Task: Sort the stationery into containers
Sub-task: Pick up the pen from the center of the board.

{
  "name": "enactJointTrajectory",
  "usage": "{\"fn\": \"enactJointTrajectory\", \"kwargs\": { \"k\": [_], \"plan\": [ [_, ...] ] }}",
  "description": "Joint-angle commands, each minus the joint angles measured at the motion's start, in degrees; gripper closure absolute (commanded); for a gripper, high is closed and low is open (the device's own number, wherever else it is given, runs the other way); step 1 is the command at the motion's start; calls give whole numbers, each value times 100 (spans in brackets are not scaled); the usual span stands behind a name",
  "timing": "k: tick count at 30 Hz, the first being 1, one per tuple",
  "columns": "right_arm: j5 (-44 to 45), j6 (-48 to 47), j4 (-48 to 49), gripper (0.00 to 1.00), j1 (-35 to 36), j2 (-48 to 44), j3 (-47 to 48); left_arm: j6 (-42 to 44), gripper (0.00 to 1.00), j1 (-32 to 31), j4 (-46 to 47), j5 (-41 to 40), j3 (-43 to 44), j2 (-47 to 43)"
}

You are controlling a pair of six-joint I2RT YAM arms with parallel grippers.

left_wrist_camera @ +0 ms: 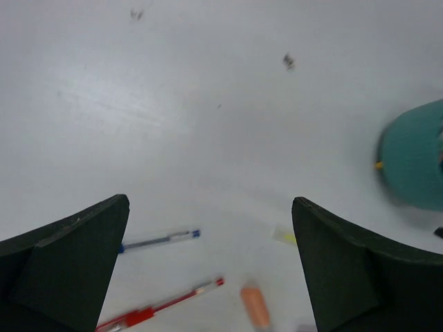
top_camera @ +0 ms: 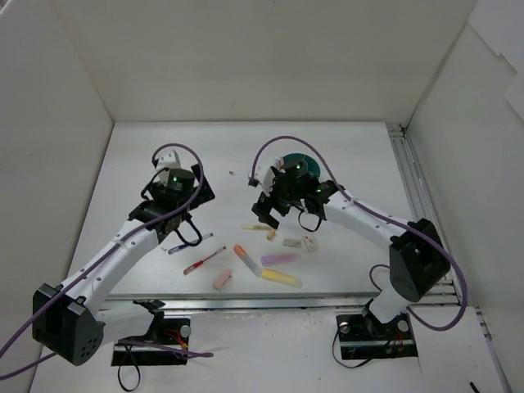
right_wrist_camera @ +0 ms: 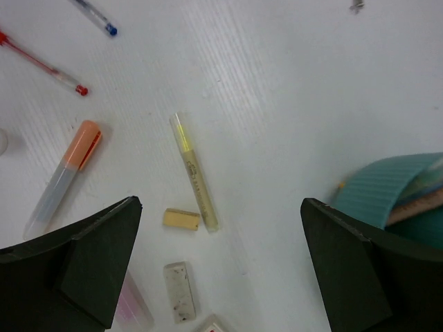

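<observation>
Loose stationery lies in a cluster at the middle-near part of the tabletop (top_camera: 344,147), between the 2 arms. The blue pen (top_camera: 182,247) runs roughly left-right. The red pen (top_camera: 205,260) is just beside it, on a diagonal from near-left to far-right. The orange highlighter (top_camera: 246,259) is diagonal with its orange cap at the far-left end. The purple highlighter (top_camera: 280,259) and yellow highlighter (top_camera: 282,278) lie nearly left-right and near each other. The pink eraser (top_camera: 222,279) sits apart, near-left of the orange one.

The teal cup (top_camera: 296,164) is at the far middle. The right arm (top_camera: 368,217) mostly covers it in the top view.

The right wrist view shows what the top view blurs: a thin yellow pen (right_wrist_camera: 194,173), its long axis nearly up-down in frame. The beige eraser (right_wrist_camera: 181,219) is just beside its lower end, and the white eraser (right_wrist_camera: 180,281) is below that. The cup's ribbed wall is at the right edge, with sticks inside - can't tell which.

The left wrist view catches the blue and red pens and the orange cap low in frame, with the cup at the far right.

The left arm (top_camera: 123,246) is over the blue pen's side of the cluster. Left jaws are spread wide and hold nothing. Right jaws are the same - wide apart and empty, above the erasers.

A dark speck (left_wrist_camera: 288,61) sits on the bare surface.
</observation>
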Motion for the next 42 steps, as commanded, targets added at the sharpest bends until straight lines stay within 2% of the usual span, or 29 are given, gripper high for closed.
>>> {"fn": "enactJointTrajectory", "kwargs": {
  "k": [1,6,13,16,22,24,26,31,33,34,37,40,42],
  "plan": [
    [-54,-377,-290,2,226,558,623,-402,0,59,-1061,-43,-224,-415],
    [341,-404,-597,2,420,1551,1255,-410,0,419,-1333,141,-454,-863],
    [1149,-544,-835,2,753,2220,1625,-446,0,648,-1307,186,-744,-1040],
    [1484,-553,-975,7,824,2466,1775,-454,0,648,-1307,125,-779,-1084],
    [1555,-553,-1125,30,859,2730,1959,-454,0,701,-1377,19,-814,-1145],
    [1581,-562,-1125,42,859,2801,2003,-454,0,754,-1412,-16,-814,-1154],
    [1616,-579,-1125,58,842,2871,2056,-463,0,814,-1430,-25,-832,-1180],
    [1468,-668,-1125,80,702,3030,2258,-481,0,815,-1413,-8,-849,-1198],
    [1134,-668,-1125,87,544,3012,2337,-428,0,868,-1413,-7,-823,-1180],
    [994,-685,-1125,94,508,2986,2355,-419,0,868,-1439,-16,-788,-1180],
    [388,-764,-1107,100,332,2854,2443,-393,0,868,-1465,-43,-735,-1189],
    [141,-826,-1011,100,244,2644,2496,-401,0,868,-1430,-34,-709,-1189],
    [35,-669,-556,100,148,2336,2312,-393,0,920,-1413,-25,-691,-1189]
  ]
}}
